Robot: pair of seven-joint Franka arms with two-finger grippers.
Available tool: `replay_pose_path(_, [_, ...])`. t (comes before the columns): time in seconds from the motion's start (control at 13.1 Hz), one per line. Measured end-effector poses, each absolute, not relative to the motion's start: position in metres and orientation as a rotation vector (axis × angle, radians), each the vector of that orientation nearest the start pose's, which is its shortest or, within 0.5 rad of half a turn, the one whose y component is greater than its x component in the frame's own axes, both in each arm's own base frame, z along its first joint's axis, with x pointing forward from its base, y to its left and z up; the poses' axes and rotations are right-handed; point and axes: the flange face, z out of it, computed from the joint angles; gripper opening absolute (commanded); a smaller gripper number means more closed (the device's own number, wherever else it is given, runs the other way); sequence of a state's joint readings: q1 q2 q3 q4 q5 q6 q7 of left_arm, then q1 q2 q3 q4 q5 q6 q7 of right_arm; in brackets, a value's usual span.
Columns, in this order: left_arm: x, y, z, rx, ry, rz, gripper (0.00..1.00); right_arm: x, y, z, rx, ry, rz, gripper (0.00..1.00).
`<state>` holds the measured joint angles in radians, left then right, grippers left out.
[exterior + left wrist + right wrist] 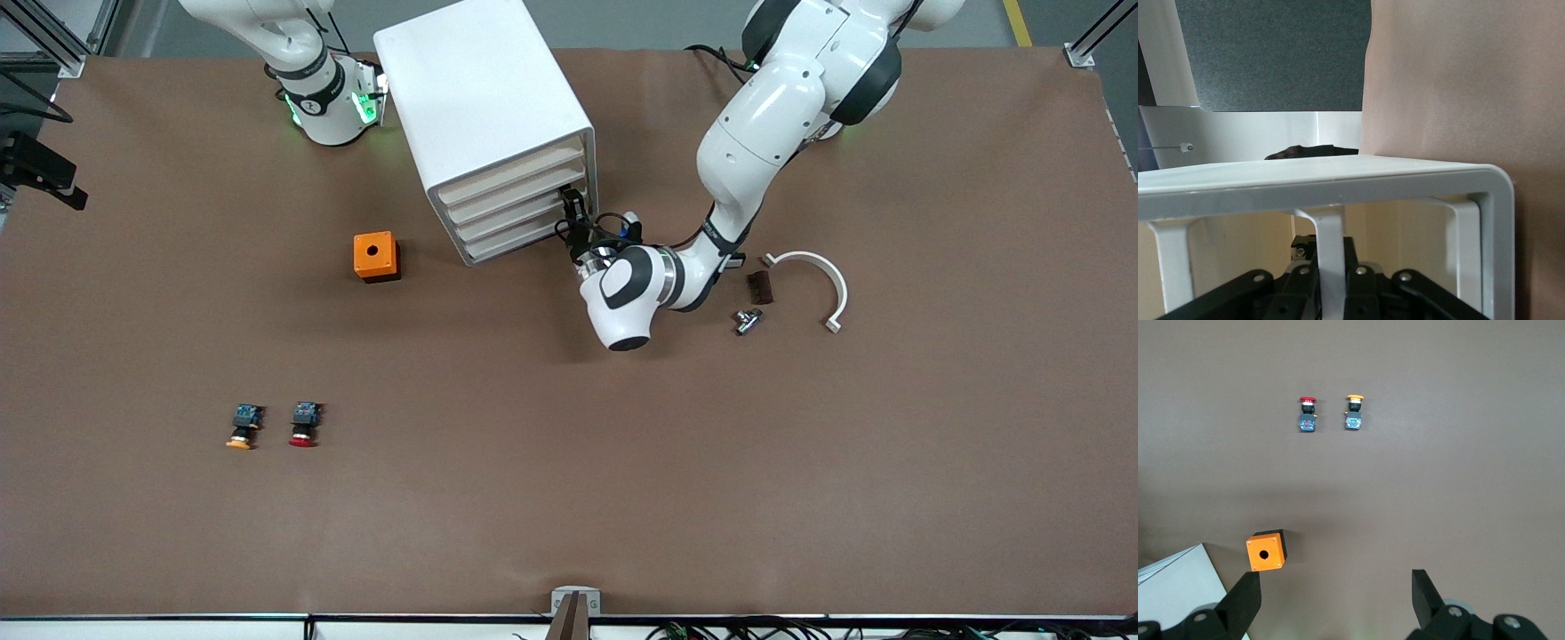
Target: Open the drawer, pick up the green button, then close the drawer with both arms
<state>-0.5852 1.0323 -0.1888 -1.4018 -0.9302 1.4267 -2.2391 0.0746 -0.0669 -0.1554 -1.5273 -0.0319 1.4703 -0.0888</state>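
Front view: left gripper [573,206] sits at the cabinet's [484,98] lower drawer [507,233] front, placed to pull it; jaws' gap I cannot tell. Right gripper [1336,597] waits above the surface [569,462], jaws wide. Green button unseen, presumably inside.
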Motion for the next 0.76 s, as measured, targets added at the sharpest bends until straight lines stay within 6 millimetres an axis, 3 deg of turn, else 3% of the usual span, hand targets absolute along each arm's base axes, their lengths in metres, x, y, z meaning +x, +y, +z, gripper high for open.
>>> replay_pose_path(0.38, [0.420,-0.477,0.110,-1.105,-1.589,1.387,0.09,0.522,-0.046,0.672,-3.168,-0.018,-0.016,1.00])
replay_pose_path(0.61, [0.457,-0.445,0.111,-1.042,-1.650,1.454,0.09,0.524,-0.046,0.666,-3.169,-0.016,0.004,1.00])
replay_pose_path(0.76, [0.478,-0.423,0.112,-1.008,-1.687,1.487,0.09,0.535,-0.046,0.647,-3.171,-0.018,0.061,1.00])
